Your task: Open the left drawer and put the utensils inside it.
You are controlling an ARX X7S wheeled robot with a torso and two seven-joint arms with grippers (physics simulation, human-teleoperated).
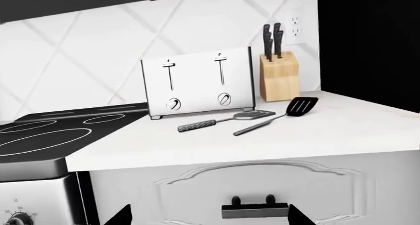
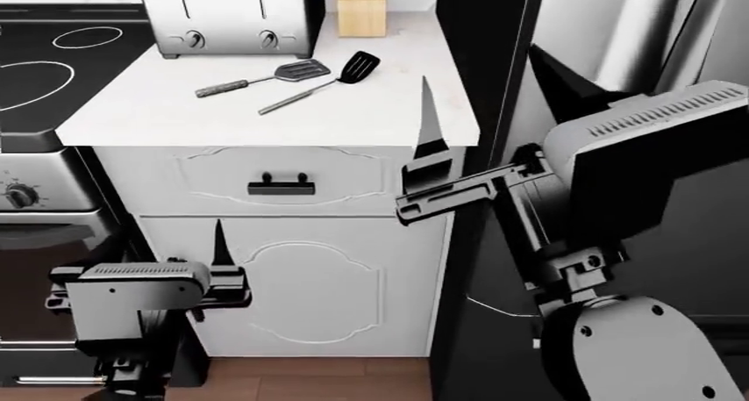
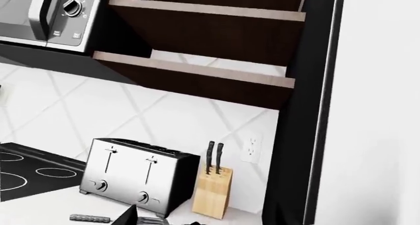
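Drawer (image 2: 281, 180) is shut – it sits upper centre-left of the head view, just under the counter (image 2: 153, 111) lip, bar handle (image 2: 281, 187) dead centre on the front. Both spatulas lie on the counter in front of the toaster (image 2: 228, 15): grey one (image 2: 263, 78) to the left, black one (image 2: 318, 81) just beside it on the right, heads near each other, apart from the knife block (image 2: 360, 8).

Left gripper (image 1: 208, 217) is low in the head view, in front of the cabinet door (image 2: 310, 282). Left wrist view shows its fingertips spread, either side of the handle at bottom centre, not touching it. Right gripper (image 2: 424, 151) is up at the counter's right corner, right of centre; only one blade reads clearly, so I can't tell whether it's spread or pressed together. Neither holds anything.

Step in hand, as I read it: close in on the handle with the left.

Risks from here:
- handle is short and shallow – come in off-height and the tips hit the moulding or slide off the bar
- right arm is parked near the drawer's right end; it could foul the pull
- the spatula handles are thin and lie flat, so a pinch may skid them toward the toaster
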